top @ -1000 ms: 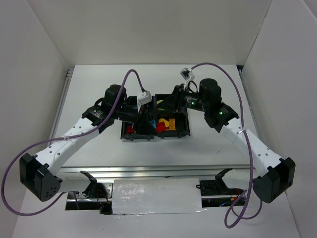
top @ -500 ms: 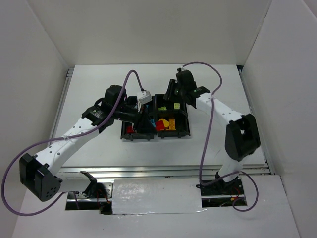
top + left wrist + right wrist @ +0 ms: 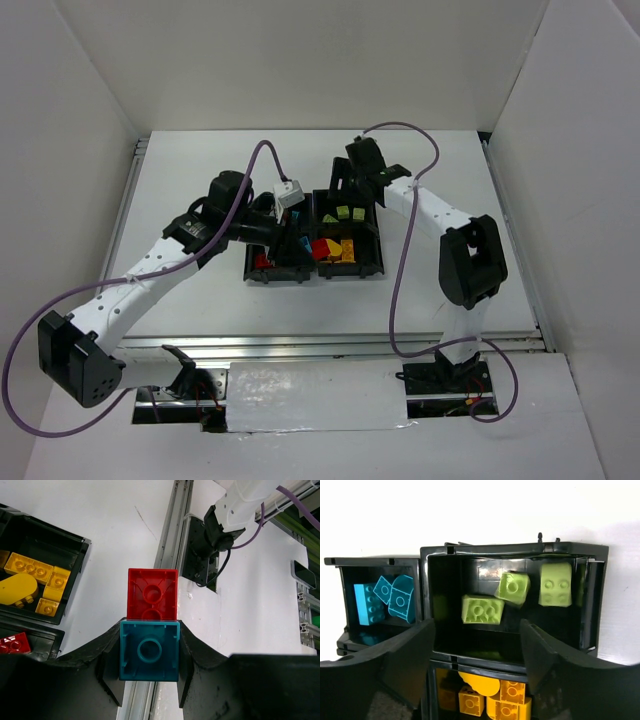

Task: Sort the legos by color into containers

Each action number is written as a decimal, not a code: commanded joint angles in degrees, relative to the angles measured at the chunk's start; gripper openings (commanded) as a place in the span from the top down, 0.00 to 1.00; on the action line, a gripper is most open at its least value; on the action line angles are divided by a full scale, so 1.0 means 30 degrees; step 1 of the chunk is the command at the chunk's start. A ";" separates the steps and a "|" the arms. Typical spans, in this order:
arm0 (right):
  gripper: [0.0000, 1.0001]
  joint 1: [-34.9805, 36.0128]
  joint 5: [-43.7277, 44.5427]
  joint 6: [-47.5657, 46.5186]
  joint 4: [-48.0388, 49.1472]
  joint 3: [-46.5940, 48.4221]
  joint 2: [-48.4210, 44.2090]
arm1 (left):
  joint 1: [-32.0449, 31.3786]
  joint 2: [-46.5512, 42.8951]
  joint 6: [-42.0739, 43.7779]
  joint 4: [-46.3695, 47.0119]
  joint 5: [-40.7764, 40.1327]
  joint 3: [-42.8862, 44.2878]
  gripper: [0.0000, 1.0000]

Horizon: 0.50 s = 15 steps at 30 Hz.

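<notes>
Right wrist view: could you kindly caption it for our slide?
Right gripper, open, above three lime green bricks in one tray compartment; cyan bricks alongside.

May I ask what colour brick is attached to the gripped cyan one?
Red; the brick shows best in the left wrist view.

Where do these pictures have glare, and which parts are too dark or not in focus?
Right wrist view: glare on the glossy back wall of the tray behind the green bricks; the right gripper near the lens is soft and dark. Left wrist view: the red brick and cyan brick are sharp, the left gripper almost black. Top external view: even light.
</notes>
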 commanded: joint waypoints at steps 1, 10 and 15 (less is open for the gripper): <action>0.20 -0.0184 0.0057 -0.0144 -0.0057 0.0364 -0.0868 | 0.0175 -0.0579 0.0079 0.0575 -0.0035 0.0237 1.00; 0.12 -0.1357 -1.3950 -0.0582 0.8369 -0.7448 -0.8416 | 0.0643 -0.1194 -0.0858 0.1130 -0.0214 0.0355 1.00; 0.00 -0.1327 -1.9097 0.0645 1.3296 -1.1318 -1.2139 | 0.1083 -0.1136 -0.1415 0.1717 0.0930 0.0530 1.00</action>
